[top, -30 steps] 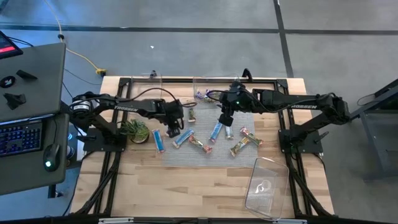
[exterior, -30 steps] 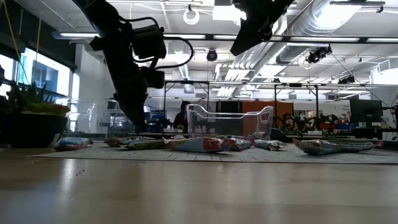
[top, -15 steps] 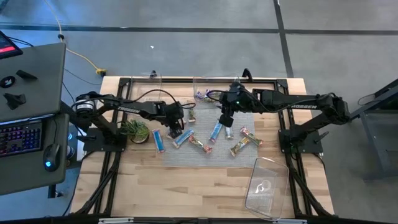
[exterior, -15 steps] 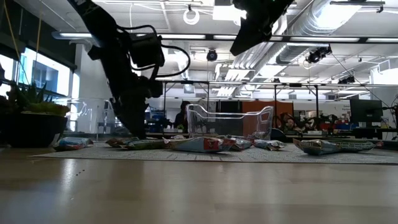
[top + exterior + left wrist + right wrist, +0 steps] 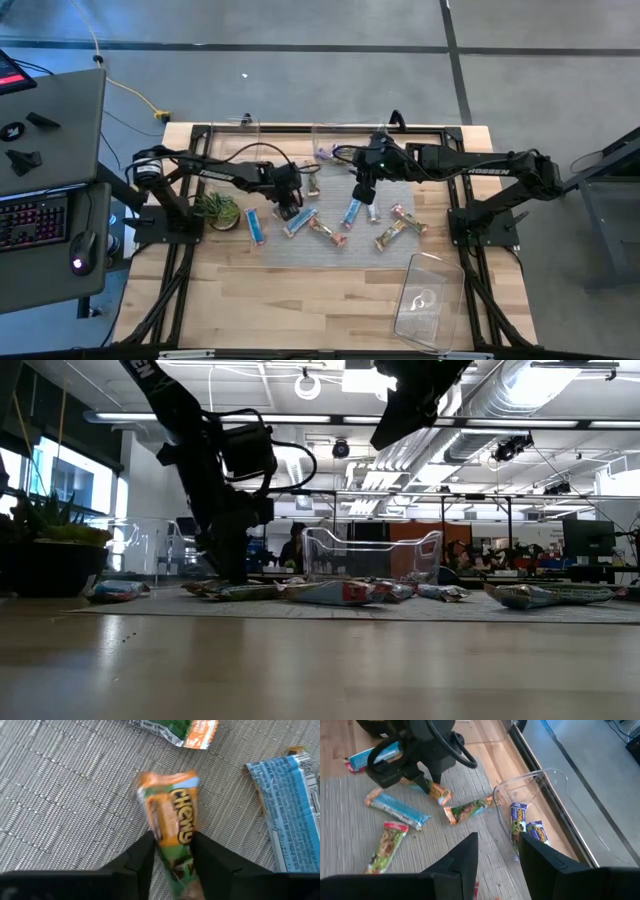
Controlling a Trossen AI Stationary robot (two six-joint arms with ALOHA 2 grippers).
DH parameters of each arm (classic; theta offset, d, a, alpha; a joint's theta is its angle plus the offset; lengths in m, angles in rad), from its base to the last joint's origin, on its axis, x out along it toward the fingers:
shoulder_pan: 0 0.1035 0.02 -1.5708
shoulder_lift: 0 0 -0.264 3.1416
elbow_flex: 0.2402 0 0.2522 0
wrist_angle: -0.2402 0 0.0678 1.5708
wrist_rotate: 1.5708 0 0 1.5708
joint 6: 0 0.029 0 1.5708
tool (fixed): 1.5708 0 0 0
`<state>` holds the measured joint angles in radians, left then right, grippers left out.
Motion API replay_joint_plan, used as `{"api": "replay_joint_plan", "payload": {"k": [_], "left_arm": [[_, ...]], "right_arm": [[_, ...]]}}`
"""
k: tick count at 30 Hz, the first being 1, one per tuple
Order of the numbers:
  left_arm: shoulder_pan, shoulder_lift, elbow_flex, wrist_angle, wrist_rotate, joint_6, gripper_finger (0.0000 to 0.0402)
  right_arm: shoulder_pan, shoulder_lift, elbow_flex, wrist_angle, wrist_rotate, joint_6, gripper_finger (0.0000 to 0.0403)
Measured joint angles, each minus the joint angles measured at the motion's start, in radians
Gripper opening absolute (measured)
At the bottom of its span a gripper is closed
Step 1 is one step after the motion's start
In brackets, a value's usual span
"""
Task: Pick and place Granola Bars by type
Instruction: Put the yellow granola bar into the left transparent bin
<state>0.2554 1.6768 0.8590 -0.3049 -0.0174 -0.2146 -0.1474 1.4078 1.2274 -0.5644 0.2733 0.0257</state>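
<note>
left jaws (image 5: 172, 851) clamp orange bar (image 5: 172, 820) | both wrist views show it

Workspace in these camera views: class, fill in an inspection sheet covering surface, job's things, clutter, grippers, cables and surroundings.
Surface: wooden table with grey woven mat.
Job's things: wrapped granola bars scattered on mat, including blue one; two purple ones in clear plastic bin.
Clutter: small green plant; empty clear bin.
Grippers: left gripper shut on orange chewy bar; right gripper open, above mat.
Cables: yellow cable on floor.
Surroundings: keyboard on side desk.
</note>
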Motion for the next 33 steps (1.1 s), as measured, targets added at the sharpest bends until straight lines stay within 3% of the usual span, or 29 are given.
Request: {"api": "replay_joint_plan", "payload": {"k": [4,9,21,26,33], "left_arm": [[-0.001,0.001,0.072,-0.042,0.038,0.015,0.0074],[0.000,0.001,0.212,-0.231,-0.016,0.084,0.0062],[0.012,-0.013,0.563,-0.846,-0.476,0.148,0.0068],[0.093,-0.086,0.570,-0.930,-0.586,0.067,0.0069],[0.333,-0.210,0.432,-0.840,-0.510,0.031,0.0069]], "right_arm": [[0.000,0.000,0.000,0.000,0.000,0.000,0.0124],[0.000,0.000,0.000,0.000,0.000,0.000,0.0124],[0.000,0.000,0.000,0.000,0.000,0.000,0.0124],[0.000,0.000,0.000,0.000,0.000,0.001,0.0124],[0.000,0.000,0.000,-0.001,0.000,0.049,0.0124]]}}
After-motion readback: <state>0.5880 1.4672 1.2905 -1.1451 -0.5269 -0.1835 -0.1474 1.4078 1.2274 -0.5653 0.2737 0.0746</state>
